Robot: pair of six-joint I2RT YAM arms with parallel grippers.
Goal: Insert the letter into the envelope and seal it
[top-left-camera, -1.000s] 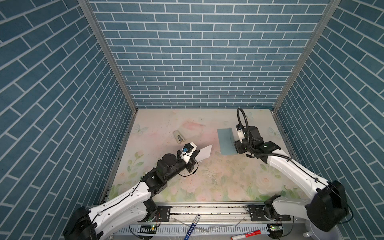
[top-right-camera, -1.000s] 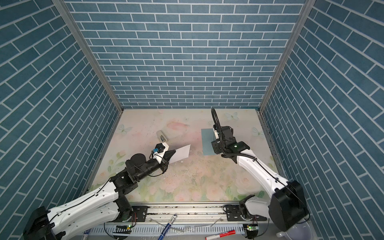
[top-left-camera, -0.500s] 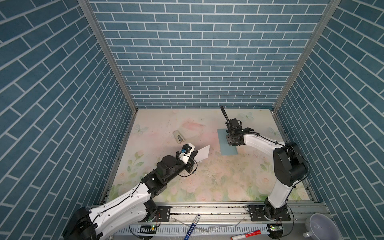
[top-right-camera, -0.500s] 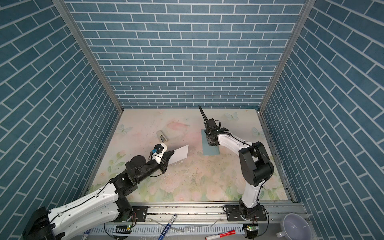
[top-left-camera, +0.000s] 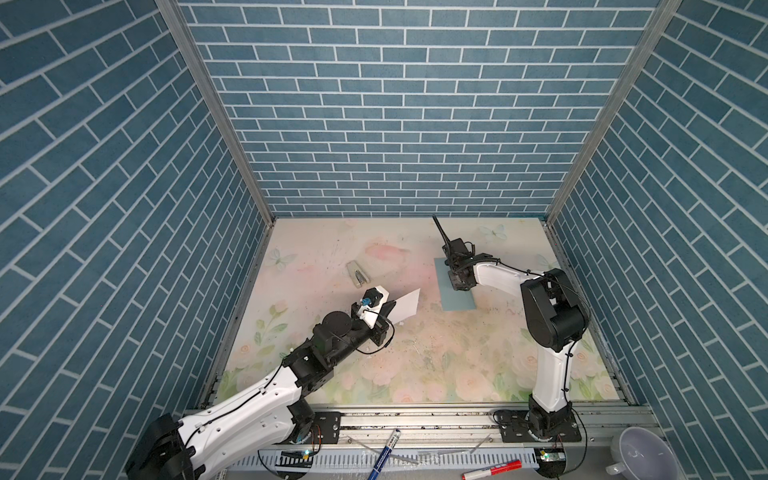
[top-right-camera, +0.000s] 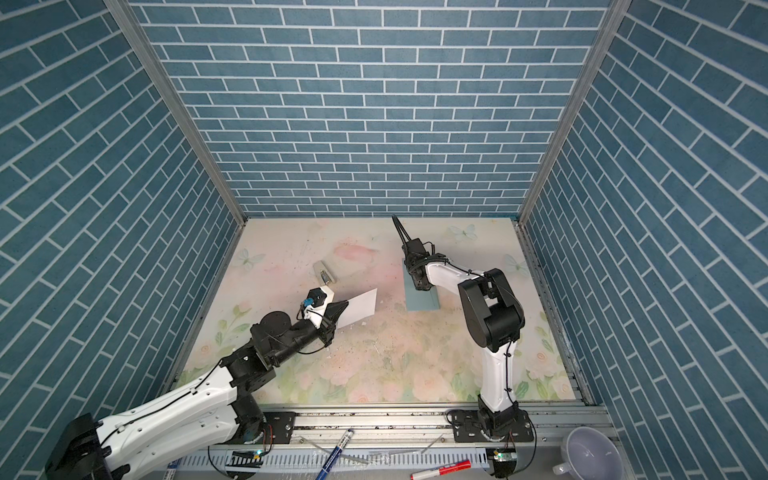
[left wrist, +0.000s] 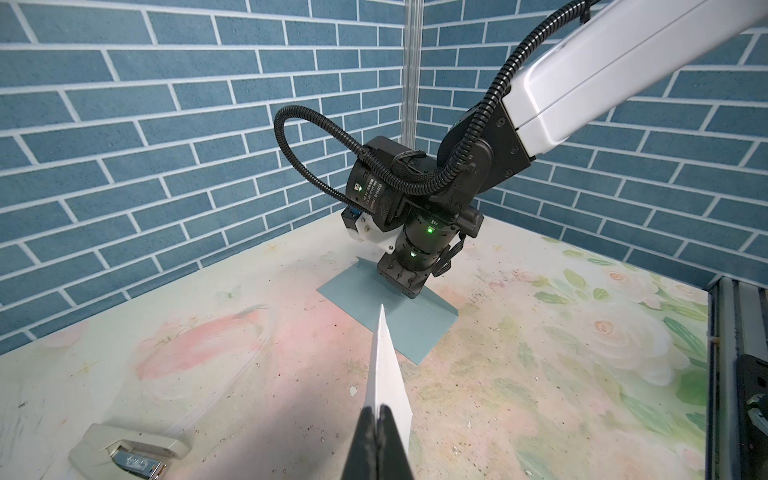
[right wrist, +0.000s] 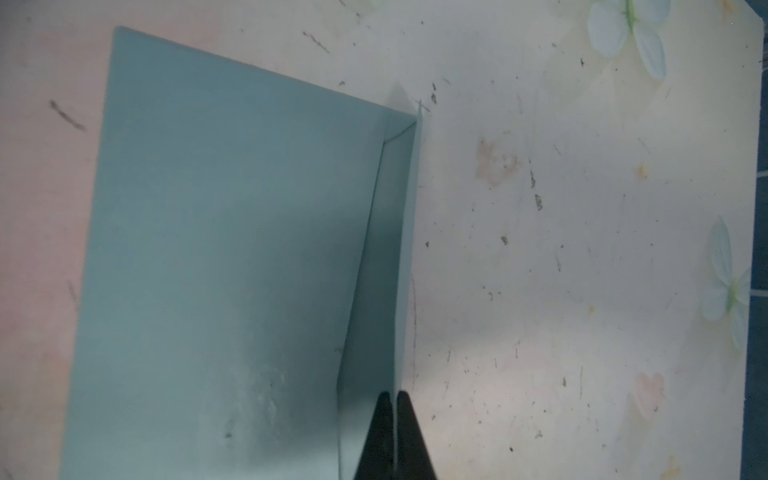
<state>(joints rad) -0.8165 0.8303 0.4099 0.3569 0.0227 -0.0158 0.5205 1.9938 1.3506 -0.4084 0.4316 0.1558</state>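
The letter is a white sheet held off the table, edge-on in the left wrist view. My left gripper is shut on its near edge. The teal envelope lies flat to the right of the letter. Its flap stands up along the far side. My right gripper points down and is shut on that raised flap. The letter's tip points at the envelope, a short gap away.
A beige stapler lies behind the left gripper. Blue brick walls close in three sides. Beyond the front rail lie a blue pen, a red marker and a white cup.
The right gripper has closed onto the envelope's flap, and the right arm has reached down and across to it. The left arm and the letter have stayed put.
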